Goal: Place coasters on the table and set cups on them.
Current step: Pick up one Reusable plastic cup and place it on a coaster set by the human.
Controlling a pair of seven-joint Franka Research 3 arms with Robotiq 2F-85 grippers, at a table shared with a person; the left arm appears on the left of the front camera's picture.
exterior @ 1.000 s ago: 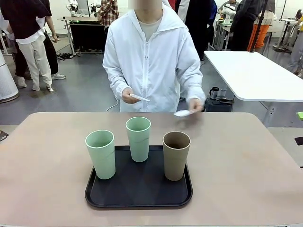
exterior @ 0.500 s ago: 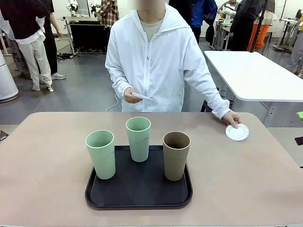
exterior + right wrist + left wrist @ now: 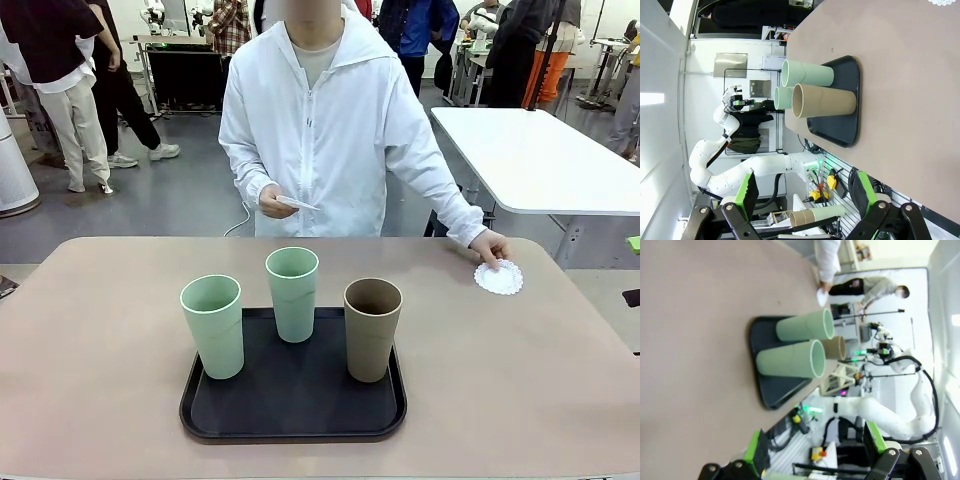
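Three cups stand upright on a black tray (image 3: 293,402): a pale green cup (image 3: 213,326) at its left, a second pale green cup (image 3: 293,294) at the back middle, and a brown cup (image 3: 372,329) at the right. One white lacy coaster (image 3: 498,277) lies on the beige table (image 3: 90,380) at the far right, with the person's fingers on its edge. The person's other hand holds more coasters (image 3: 297,204) at waist height. My left gripper (image 3: 815,450) is open, well back from the tray (image 3: 765,385) and a green cup (image 3: 790,359). My right gripper (image 3: 805,197) is open too, away from the brown cup (image 3: 824,100).
A white rectangular table (image 3: 540,160) stands behind at the right. The person in a white jacket (image 3: 320,130) stands at the far edge. The coaster (image 3: 945,2) shows at the top corner of the right wrist view. Bare tabletop lies on both sides of the tray.
The person's hand swung out to the right and laid a coaster on the table's far right, and still rests on it. The cups, tray and grippers have not moved.
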